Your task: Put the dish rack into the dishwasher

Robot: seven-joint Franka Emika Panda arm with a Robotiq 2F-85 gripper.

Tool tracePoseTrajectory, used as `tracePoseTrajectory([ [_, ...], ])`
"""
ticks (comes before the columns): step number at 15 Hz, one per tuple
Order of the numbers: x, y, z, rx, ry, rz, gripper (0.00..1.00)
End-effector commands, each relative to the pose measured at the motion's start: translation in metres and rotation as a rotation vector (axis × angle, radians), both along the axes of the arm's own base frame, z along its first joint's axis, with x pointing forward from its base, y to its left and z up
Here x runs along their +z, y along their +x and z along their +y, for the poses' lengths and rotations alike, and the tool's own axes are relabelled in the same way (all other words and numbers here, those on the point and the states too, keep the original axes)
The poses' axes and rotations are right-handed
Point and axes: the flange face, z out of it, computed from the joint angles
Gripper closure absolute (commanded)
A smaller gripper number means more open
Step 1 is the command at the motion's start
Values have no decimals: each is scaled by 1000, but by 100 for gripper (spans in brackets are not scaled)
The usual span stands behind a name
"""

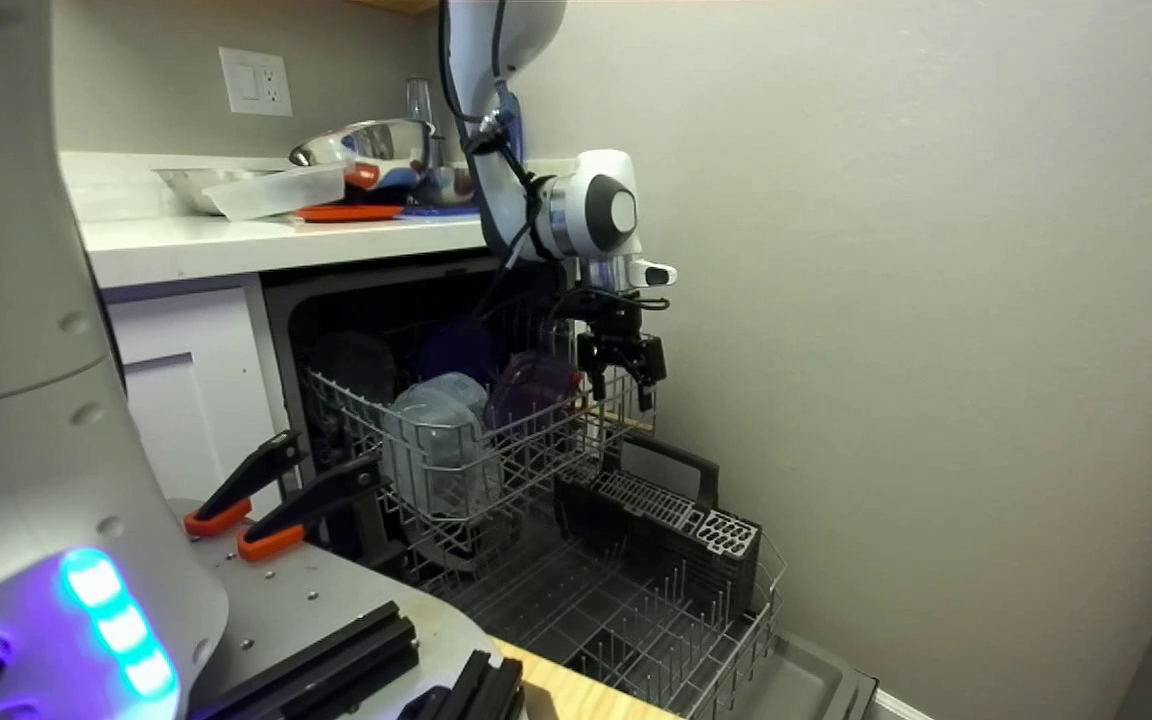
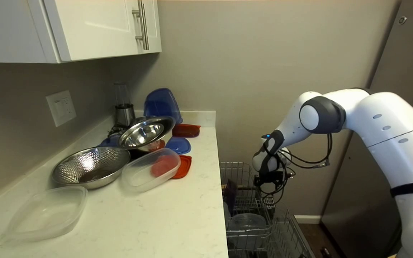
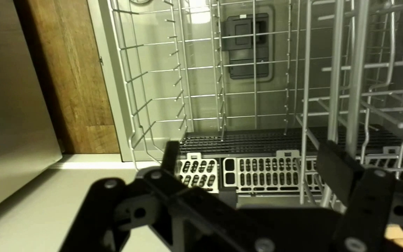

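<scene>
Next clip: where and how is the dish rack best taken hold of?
Probably by the front rim of the dish rack, pinched from above. The rim's wires run slim and straight, and the open end effector points down, its jaws parting crosswise to them.

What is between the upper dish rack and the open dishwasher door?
The lower rack, holding a dark cutlery basket, above the dishwasher door; the wrist view shows this.

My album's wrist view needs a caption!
Open black hand near pale grey wire dish rack; long black cutlery basket below.
</scene>
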Motion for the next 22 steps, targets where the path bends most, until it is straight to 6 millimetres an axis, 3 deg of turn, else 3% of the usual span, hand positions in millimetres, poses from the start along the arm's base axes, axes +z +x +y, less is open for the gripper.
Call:
tracePoseTrajectory([
  [1, 15, 9, 40, -10, 43, -29, 0],
  [9, 31, 21, 122, 17, 62, -42, 0],
  [14, 44, 24, 162, 24, 67, -51, 0],
  [18, 49, 25, 175, 19, 68, -60, 0],
  [22, 54, 22, 172, 19, 72, -62, 0],
])
